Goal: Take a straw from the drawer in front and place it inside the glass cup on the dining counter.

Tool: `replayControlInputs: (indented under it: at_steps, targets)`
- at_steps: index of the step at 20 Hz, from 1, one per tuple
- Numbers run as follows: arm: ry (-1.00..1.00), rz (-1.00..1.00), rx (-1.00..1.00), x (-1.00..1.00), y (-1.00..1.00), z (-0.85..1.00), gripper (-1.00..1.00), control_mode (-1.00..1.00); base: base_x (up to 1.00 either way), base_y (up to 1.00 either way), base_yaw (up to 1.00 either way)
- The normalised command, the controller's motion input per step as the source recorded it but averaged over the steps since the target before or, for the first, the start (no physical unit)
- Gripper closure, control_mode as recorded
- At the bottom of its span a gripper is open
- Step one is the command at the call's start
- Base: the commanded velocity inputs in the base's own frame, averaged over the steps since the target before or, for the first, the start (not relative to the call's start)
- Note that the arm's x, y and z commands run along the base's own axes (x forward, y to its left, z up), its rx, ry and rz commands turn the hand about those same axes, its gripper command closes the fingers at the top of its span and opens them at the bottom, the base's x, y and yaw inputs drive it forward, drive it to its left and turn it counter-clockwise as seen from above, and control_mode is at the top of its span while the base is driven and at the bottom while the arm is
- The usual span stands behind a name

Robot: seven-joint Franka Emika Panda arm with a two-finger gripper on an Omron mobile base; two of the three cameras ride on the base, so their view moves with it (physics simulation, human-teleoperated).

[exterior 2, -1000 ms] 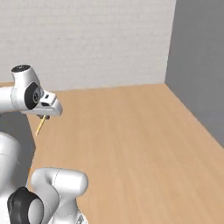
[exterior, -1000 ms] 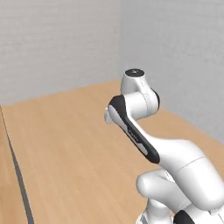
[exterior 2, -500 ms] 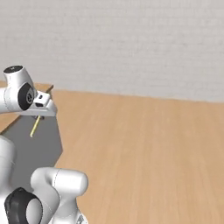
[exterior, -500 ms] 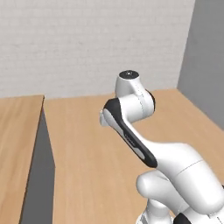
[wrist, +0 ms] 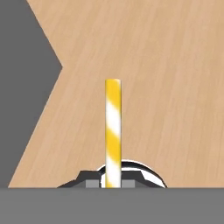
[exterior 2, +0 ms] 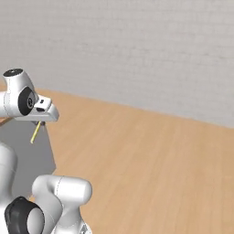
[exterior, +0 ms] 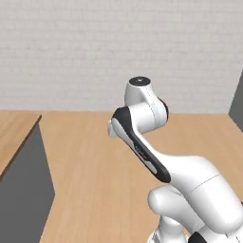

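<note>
Hand view: straw (wrist: 112, 131) beyond counter edge, seemingly.

A pale grey-white brick wall (exterior: 118, 52) runs across the back of the room, its fine courses faintly visible under even, flat light with no strong shadows. Below it spreads a wide floor of light wooden planks (exterior 2: 155, 164), warm tan with grain running away from the wall. At the left stands a block with a light wooden top (exterior: 12, 135) and a flat dark grey side panel (exterior: 23, 194) that drops to the floor in a slanted shape; the same dark grey face (exterior 2: 25, 151) shows low at the left from the other side. A dark grey vertical edge (exterior: 236, 102) stands at the far right against the wall.
</note>
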Motion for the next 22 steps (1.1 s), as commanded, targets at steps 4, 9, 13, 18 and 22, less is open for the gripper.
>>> replayControlInputs:
  at_steps: [4, 9, 13, 18, 22]
  targets:
    - [0.00, 0.00, 0.00, 0.00, 0.00, 0.00, 1.00, 1.00, 1.00, -0.94, 0.36]
    - [0.00, 0.00, 0.00, 0.00, 0.00, 0.00, 1.00, 1.00, 1.00, -0.86, 0.43]
    - [0.00, 0.00, 0.00, 0.00, 0.00, 0.00, 1.00, 1.00, 1.00, -0.66, 0.52]
    - [0.00, 0.00, 0.00, 0.00, 0.00, 0.00, 1.00, 1.00, 1.00, -0.66, 0.54]
    - [0.00, 0.00, 0.00, 0.00, 0.00, 0.00, 1.00, 1.00, 1.00, -0.68, 0.53]
